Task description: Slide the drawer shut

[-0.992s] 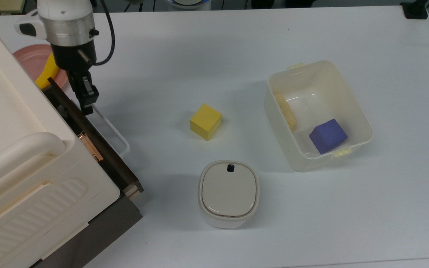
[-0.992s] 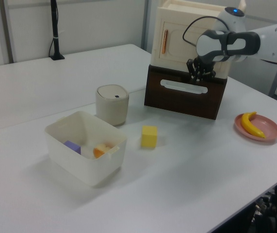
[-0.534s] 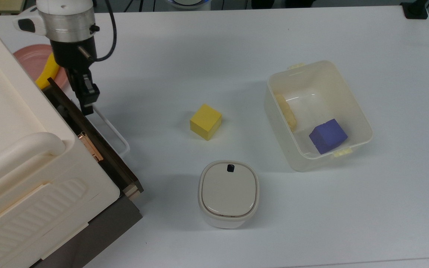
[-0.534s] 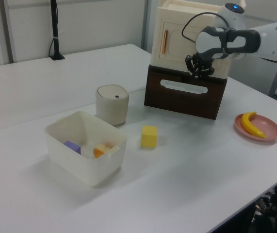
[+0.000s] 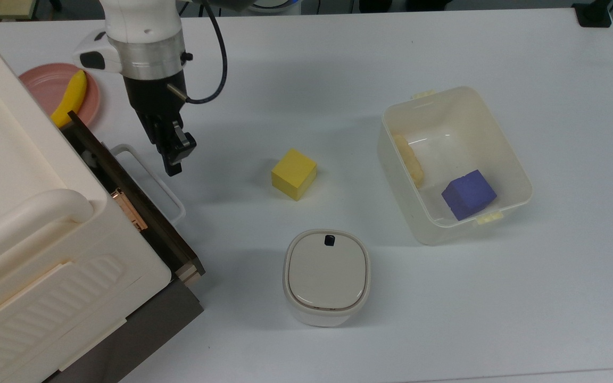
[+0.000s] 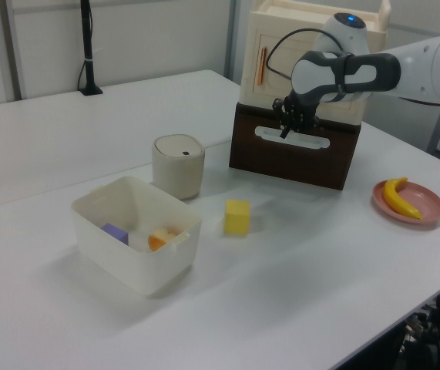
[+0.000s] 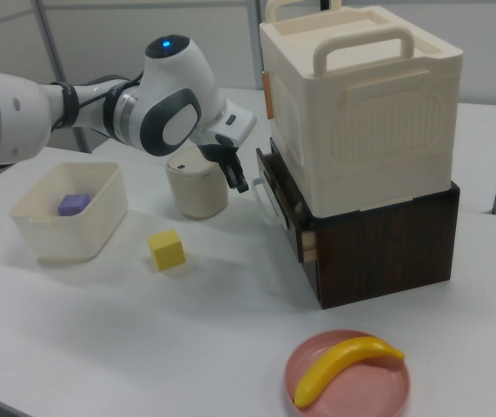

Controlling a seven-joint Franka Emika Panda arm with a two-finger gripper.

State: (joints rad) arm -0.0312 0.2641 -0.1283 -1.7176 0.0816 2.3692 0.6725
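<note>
the drawer (image 5: 141, 213) sits at the base of the cream cabinet (image 5: 30, 234), in the top view's lower left, and it stands a little way out from the dark brown base: in the right view its front panel (image 7: 284, 208) juts slightly past the cabinet's front, with a narrow gap behind it. its dark brown front carries a white loop handle (image 5: 149, 181) that points out toward the open table (image 5: 338, 69). in the left view the same front (image 6: 293, 154) faces the camera, the handle (image 6: 292, 137) a pale bar across it. the gripper (image 5: 173, 159) hangs just beside the handle, on the table side of it and clear of the panel in the top view; its black fingers (image 5: 171, 146) are drawn together with nothing between them. in the left view the gripper (image 6: 289, 127) appears in front of the handle, and in the right view it (image 7: 237, 181) hangs between the drawer front and a cream lidded canister (image 7: 197, 187). behind the cabinet in the top view, a pink plate (image 5: 46, 88) holds a banana (image 5: 69, 98). out on the table lies a yellow cube (image 5: 293, 173), near the canister (image 5: 328, 276) and well apart from the drawer. farther to the top view's right stands a translucent white tub (image 5: 503, 159) holding a purple cube (image 5: 469, 194) and a pale orange item (image 5: 408, 159) against its wall.
</note>
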